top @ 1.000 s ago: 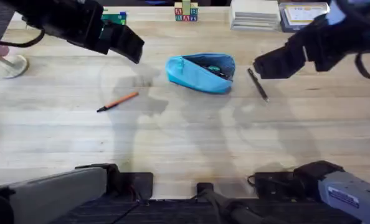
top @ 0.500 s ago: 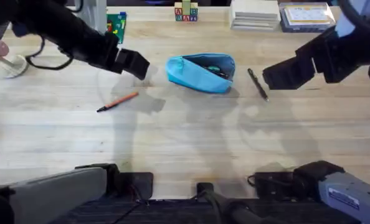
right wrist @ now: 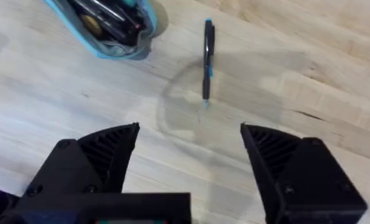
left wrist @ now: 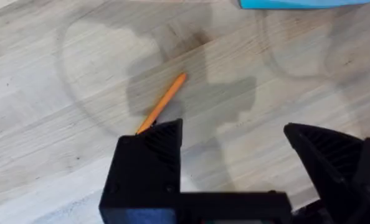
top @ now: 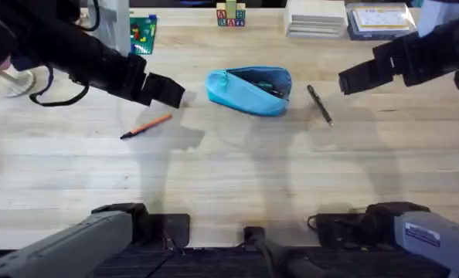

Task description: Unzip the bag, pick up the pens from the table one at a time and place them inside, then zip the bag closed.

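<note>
The bag [top: 249, 90] lies near the middle of the table [top: 229, 177], already unzipped, its mouth gaping and dark contents showing inside; it is soft cloth, so it will likely sag and slide if pushed, and the opening may need to be kept wide when a pen goes in. The orange pen [top: 146, 126] lies flat on the wood to the bag's left, well apart from it; the black pen [top: 319, 104] lies just to the bag's right, near but not touching. Both pens look thin, light, stiff and smooth; my guess is they will roll or skid under a careless pinch, so the best hold is across the middle of the barrel, fingers square to its length and low to the table. The left gripper [top: 170, 91] hangs above the table between the orange pen and the bag, fingers spread and holding nothing; in its wrist view the orange pen [left wrist: 162, 102] sits just beyond one fingertip. The right gripper [top: 351, 80] hovers beside the black pen, likewise spread and empty; the black pen [right wrist: 207, 57] lies ahead of its fingers.
</note>
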Controlling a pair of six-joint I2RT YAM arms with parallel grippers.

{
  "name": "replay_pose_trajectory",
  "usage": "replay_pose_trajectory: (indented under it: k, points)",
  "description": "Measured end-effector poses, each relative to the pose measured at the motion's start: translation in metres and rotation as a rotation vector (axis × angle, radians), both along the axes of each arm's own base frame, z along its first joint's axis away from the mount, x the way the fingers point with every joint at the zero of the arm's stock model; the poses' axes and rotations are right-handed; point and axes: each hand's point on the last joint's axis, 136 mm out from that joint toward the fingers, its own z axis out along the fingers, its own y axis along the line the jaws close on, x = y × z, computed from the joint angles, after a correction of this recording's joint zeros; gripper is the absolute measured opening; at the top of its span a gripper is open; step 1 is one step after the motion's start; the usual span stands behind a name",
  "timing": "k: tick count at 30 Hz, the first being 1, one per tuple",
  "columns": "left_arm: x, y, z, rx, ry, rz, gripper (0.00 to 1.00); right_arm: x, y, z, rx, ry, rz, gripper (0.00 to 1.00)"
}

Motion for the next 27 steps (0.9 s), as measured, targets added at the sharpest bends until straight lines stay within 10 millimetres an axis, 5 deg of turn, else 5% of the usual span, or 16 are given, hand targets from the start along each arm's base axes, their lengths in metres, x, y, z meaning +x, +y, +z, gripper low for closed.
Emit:
replay_pose_trajectory:
  k: [27]
  points:
    - [0.000, 0.000, 0.000, 0.000, 0.000, 0.000, 0.995, 0.053, -0.008, -0.119, -0.037, 0.321, 0.082, 0.995]
